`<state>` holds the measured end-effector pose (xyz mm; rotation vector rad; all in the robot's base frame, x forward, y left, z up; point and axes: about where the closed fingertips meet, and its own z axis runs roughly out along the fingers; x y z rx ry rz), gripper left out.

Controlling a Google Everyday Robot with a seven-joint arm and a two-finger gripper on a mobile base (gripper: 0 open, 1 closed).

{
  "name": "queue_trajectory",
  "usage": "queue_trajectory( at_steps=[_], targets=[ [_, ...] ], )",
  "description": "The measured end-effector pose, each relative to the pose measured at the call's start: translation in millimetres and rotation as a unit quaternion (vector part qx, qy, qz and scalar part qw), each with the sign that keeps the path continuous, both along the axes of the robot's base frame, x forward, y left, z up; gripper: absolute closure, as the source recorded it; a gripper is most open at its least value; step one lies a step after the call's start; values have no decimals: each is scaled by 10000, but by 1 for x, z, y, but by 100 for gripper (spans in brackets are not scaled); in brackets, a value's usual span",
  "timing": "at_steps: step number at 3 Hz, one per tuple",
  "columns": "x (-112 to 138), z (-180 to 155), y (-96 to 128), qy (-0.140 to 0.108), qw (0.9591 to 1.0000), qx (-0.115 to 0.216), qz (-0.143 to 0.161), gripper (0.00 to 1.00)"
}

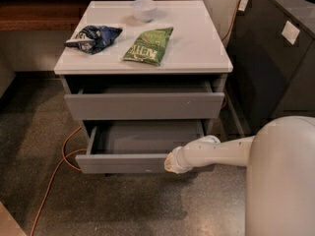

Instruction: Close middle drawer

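The middle drawer [123,163], pulled out at lower centre, looks rigid and easy-sliding; handleless, so push its front. The gripper [172,162] is at that front's right part; open or closed, I cannot tell

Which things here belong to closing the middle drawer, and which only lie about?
For the job: middle drawer, pulled out; tool at its front panel, right part.
Lying about: white bowl, blue bag, green bag on the cabinet top; orange cable.
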<state>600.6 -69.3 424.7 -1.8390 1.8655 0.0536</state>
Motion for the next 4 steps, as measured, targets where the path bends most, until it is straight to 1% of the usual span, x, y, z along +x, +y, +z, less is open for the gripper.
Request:
queue_trajectory(
  at_steps=[1,2,4],
  targets=[
    [19,2,-6,-75,9999,98,-3,100],
    [47,0,-15,-206,9996,184,-31,100],
    [83,1,-24,-374,9989,277,-98,100]
  ],
)
